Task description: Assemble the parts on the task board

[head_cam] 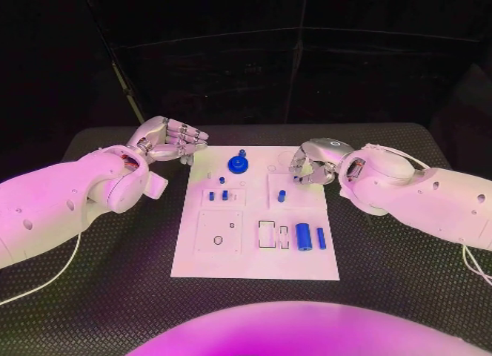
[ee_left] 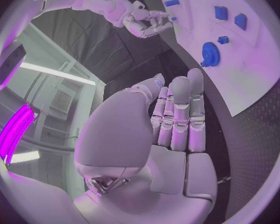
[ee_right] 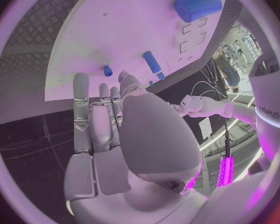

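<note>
The white task board (head_cam: pixel 257 252) lies in the middle of the table. A blue gear (head_cam: pixel 240 163) stands near its far edge, also seen from the left wrist as the gear (ee_left: pixel 210 52). Small blue pegs (head_cam: pixel 218 196) and another peg (head_cam: pixel 281 196) sit mid-board. A thick blue cylinder (head_cam: pixel 304 236) and a thin one (head_cam: pixel 321 237) lie at the right. My left hand (head_cam: pixel 171 141) hovers off the board's far left corner, fingers straight, holding nothing. My right hand (head_cam: pixel 310 167) hangs over the far right corner, fingers bent down, nothing in it.
Black textured table (head_cam: pixel 107 282) surrounds the board. The right wrist view shows the board (ee_right: pixel 127 30), the thick cylinder (ee_right: pixel 198 6) and a peg (ee_right: pixel 152 61) beyond my right hand (ee_right: pixel 105 119). Empty white slots (head_cam: pixel 267 231) lie beside the thick cylinder.
</note>
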You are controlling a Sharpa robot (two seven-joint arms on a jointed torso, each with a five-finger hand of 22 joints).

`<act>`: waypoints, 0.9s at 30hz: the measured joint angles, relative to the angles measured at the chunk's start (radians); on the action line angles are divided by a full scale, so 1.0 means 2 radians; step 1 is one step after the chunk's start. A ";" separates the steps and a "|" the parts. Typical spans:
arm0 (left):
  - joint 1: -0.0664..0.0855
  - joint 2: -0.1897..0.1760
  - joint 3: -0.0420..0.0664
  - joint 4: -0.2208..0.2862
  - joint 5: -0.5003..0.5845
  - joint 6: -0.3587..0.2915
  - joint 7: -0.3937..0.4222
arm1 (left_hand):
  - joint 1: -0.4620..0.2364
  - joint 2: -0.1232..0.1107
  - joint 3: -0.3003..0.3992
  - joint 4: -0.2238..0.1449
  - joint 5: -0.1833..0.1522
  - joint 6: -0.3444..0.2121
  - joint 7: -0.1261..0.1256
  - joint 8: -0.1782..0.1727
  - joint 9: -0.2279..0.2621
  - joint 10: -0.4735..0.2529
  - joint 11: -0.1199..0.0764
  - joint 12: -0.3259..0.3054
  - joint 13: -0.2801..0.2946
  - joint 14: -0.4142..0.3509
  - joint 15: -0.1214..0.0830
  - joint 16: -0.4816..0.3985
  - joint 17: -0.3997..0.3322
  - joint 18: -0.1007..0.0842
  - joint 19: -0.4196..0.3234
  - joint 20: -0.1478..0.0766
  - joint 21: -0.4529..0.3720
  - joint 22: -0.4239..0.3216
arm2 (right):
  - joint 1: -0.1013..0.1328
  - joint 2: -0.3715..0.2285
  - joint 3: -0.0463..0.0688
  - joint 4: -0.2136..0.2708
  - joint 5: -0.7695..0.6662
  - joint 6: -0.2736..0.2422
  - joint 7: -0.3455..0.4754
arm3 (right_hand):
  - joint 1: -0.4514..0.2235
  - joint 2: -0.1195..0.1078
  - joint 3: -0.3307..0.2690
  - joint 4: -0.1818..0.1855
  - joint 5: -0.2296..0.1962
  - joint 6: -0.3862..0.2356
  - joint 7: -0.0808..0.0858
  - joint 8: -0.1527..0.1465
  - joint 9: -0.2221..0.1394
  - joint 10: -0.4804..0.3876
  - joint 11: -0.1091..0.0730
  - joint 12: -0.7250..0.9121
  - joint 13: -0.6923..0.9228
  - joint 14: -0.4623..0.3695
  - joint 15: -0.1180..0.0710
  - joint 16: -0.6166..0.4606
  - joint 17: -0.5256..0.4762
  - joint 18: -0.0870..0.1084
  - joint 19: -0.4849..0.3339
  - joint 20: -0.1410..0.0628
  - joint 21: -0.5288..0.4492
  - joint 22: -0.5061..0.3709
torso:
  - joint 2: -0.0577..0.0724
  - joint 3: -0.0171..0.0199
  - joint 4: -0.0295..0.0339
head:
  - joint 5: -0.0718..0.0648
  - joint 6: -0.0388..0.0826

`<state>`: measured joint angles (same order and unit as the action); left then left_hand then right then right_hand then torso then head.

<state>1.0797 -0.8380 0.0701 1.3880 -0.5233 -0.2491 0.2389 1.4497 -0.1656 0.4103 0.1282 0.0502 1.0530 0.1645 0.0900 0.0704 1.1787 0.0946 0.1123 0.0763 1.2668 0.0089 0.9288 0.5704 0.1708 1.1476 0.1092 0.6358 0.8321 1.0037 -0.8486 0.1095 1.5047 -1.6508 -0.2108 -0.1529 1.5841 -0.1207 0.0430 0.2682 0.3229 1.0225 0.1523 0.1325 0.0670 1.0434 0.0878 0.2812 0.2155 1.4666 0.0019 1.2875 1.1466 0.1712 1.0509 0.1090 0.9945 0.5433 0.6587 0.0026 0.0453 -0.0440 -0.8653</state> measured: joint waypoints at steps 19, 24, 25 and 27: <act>-0.004 -0.014 0.000 0.016 0.112 -0.015 0.042 | 0.000 0.000 0.002 -0.002 0.000 0.000 0.000 0.000 0.000 -0.003 0.001 0.000 0.000 0.000 0.000 -0.005 -0.007 0.000 -0.002 0.002 -0.005 -0.004 | -0.006 0.009 -0.001 -0.005 -0.041 0.021 -0.023 | 0.019 0.009 0.039 -0.012 -0.016 0.017 0.001 -0.005 0.001 0.017 0.001 -0.021 -0.038 0.000 0.000 0.012 0.015 0.000 0.019 -0.001 0.027 0.037 | 0.001 0.0003 -0.0004 | -0.002 0.001; -0.004 -0.014 0.000 0.017 0.117 -0.016 0.044 | 0.000 0.000 0.003 -0.003 0.000 0.000 0.000 0.000 0.000 -0.003 0.001 0.000 0.000 0.000 0.000 -0.006 -0.007 0.000 -0.002 0.002 -0.005 -0.004 | -0.006 0.014 0.000 -0.010 -0.046 0.025 -0.025 | 0.027 0.013 0.066 -0.017 -0.038 0.024 0.001 -0.006 0.001 0.027 0.000 -0.028 -0.050 0.000 0.000 0.017 0.020 0.000 0.021 -0.003 0.036 0.046 | 0.001 0.0005 -0.0005 | -0.003 0.001; -0.004 -0.015 0.000 0.017 0.117 -0.016 0.045 | 0.000 0.000 0.003 -0.003 0.000 0.000 0.000 0.000 0.000 -0.003 0.001 0.000 0.000 0.000 0.000 -0.006 -0.007 0.000 -0.002 0.002 -0.005 -0.004 | -0.006 0.015 0.000 -0.011 -0.047 0.025 -0.025 | 0.026 0.013 0.072 -0.018 -0.042 0.026 -0.001 -0.006 0.001 0.029 -0.002 -0.029 -0.051 0.000 0.000 0.019 0.021 0.000 0.021 -0.003 0.037 0.048 | 0.001 0.0005 -0.0005 | -0.003 0.001; -0.004 -0.015 0.000 0.017 0.118 -0.016 0.045 | 0.000 0.000 0.003 -0.003 0.000 0.000 0.000 0.000 0.000 -0.003 0.001 0.000 0.000 0.000 0.000 -0.006 -0.008 0.000 -0.002 0.002 -0.005 -0.005 | -0.006 0.017 0.000 -0.013 -0.048 0.026 -0.025 | 0.027 0.014 0.083 -0.021 -0.051 0.030 0.000 -0.006 0.001 0.035 -0.003 -0.029 -0.056 0.000 0.000 0.021 0.024 0.000 0.024 -0.003 0.043 0.055 | 0.001 0.0005 -0.0005 | -0.003 0.001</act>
<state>1.0709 -0.8675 0.0699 1.4219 -0.2867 -0.2813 0.3290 1.4497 -0.1656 0.4157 0.1228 0.0502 1.0529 0.1645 0.0900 0.0697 1.1736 0.0965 0.1122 0.0758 1.2670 0.0090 0.9170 0.5551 0.1704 1.1441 0.1126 0.6252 0.8226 0.9925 -0.8150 0.1101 1.4783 -1.7477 -0.1579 -0.2036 1.6387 -0.0926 0.2097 0.2263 0.2201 1.0828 0.1513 0.1210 0.0680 1.1136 0.0825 0.2232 0.1035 1.4667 0.0019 1.3305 1.1954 0.1711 1.0994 0.1038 1.0800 0.6526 0.6607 0.0036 0.0443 -0.0498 -0.8626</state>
